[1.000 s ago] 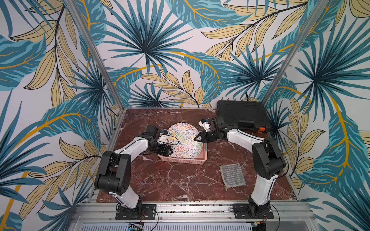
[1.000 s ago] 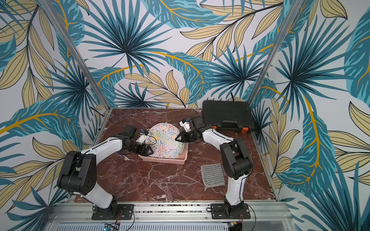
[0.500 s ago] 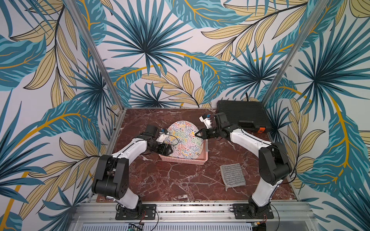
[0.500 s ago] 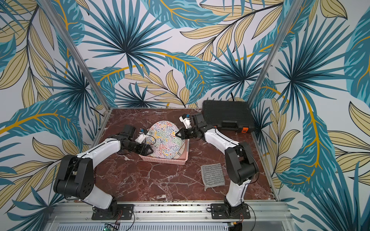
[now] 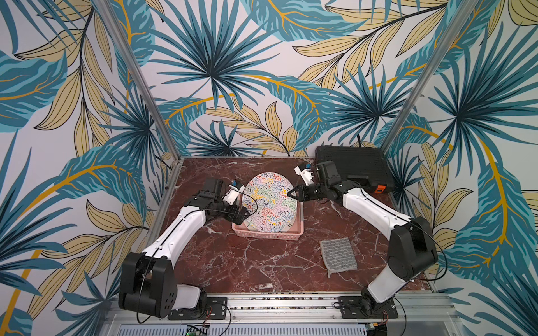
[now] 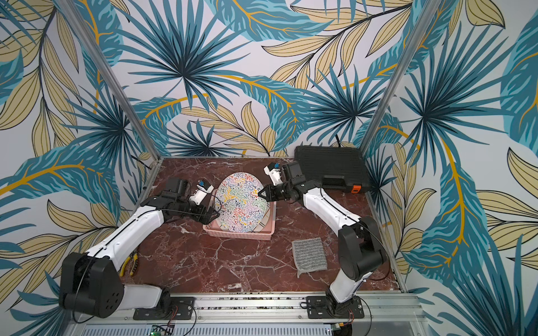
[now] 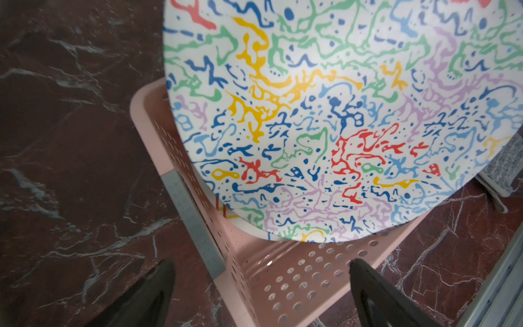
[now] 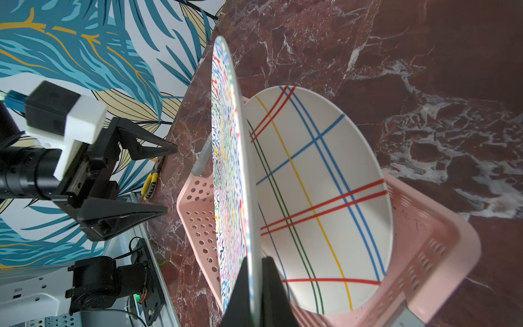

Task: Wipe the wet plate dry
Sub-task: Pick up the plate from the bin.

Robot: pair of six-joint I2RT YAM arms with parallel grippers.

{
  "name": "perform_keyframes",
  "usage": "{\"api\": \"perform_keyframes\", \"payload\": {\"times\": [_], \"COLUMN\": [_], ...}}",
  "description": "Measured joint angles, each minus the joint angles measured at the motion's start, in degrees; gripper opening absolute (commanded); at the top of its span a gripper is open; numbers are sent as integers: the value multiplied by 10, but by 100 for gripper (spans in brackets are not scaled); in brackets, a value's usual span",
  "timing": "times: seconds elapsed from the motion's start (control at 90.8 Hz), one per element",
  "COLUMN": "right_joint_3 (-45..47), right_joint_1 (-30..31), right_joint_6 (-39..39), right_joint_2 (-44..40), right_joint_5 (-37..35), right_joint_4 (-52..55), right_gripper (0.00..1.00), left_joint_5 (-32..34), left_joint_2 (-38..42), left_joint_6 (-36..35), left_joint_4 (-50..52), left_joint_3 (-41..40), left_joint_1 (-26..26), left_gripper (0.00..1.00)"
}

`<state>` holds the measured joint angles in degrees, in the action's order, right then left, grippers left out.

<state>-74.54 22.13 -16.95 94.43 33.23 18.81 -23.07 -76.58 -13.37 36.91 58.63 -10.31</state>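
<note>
The plate (image 5: 269,203) (image 6: 241,203), white with many-coloured squiggles, stands on edge in a pink basket (image 5: 267,235) (image 6: 238,234). My right gripper (image 5: 289,193) (image 6: 260,194) is shut on the plate's right rim; the right wrist view shows the thin rim (image 8: 226,170) pinched between the two black fingers (image 8: 256,271). My left gripper (image 5: 244,213) (image 6: 214,215) (image 8: 171,179) hangs open beside the basket's left wall, apart from the plate (image 7: 325,113), with only the basket corner (image 7: 283,283) between its fingers (image 7: 260,271). A grey cloth (image 5: 338,256) (image 6: 309,256) lies flat on the table at the front right.
A second plate (image 8: 325,198) with coloured crossing lines leans in the basket (image 8: 424,254) behind the first. A black case (image 5: 352,165) sits at the back right corner. Yellow-handled pliers (image 6: 129,261) lie by the left table edge. Marble table between basket and front rail.
The right gripper has shut on the plate's rim and tipped the plate more upright. The left gripper has opened wider and stands off from the plate's left edge.
</note>
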Motion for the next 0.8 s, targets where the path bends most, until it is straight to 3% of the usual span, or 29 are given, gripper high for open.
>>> {"api": "perform_keyframes", "payload": {"times": [0.386,0.584,0.804], "right_joint_3": [45,99,136], "right_joint_1": [0,0,0], "right_joint_6": [-22,-44,-56], "right_joint_2": [-149,-219,-254], "right_joint_5": [-8,40,89], "right_joint_4": [25,-1,-29], "right_gripper": [0,0,0], "left_joint_5": [-9,-70,-206], "left_joint_2": [104,106,90], "left_joint_6": [-49,-47,-43], "left_joint_4": [113,170,219], "left_joint_3": [95,129,129], "left_joint_1": [0,0,0], "left_gripper": [100,100,100]}}
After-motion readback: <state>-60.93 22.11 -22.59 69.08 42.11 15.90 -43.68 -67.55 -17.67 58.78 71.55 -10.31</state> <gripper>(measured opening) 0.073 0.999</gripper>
